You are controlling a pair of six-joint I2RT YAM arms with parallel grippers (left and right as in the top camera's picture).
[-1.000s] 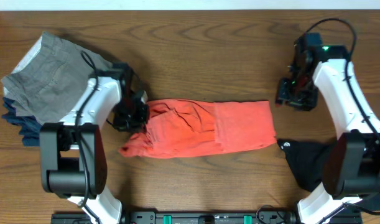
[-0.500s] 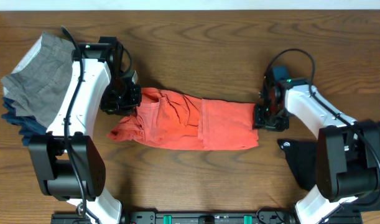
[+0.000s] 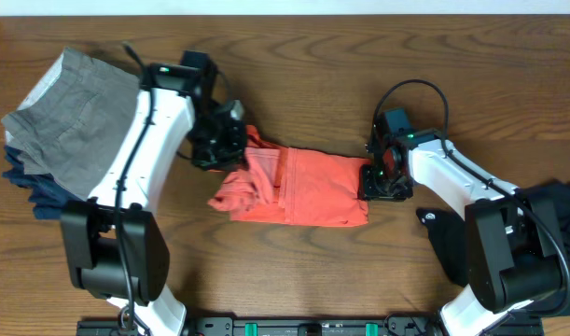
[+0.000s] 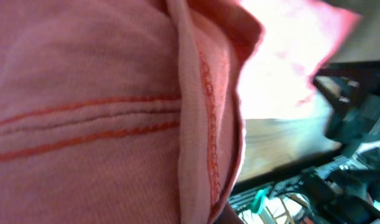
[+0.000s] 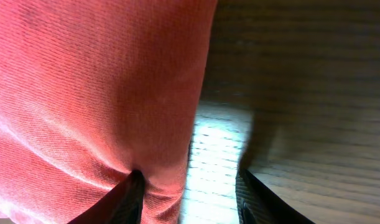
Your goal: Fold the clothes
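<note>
Nearby, red shirt [image 3: 312,187], grey pile [image 3: 75,121], black garment [image 3: 443,241]

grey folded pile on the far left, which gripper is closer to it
Left. The left gripper is at the coral-red shirt's end facing the grey pile; the right gripper is at the shirt's opposite end, farther away.
</note>
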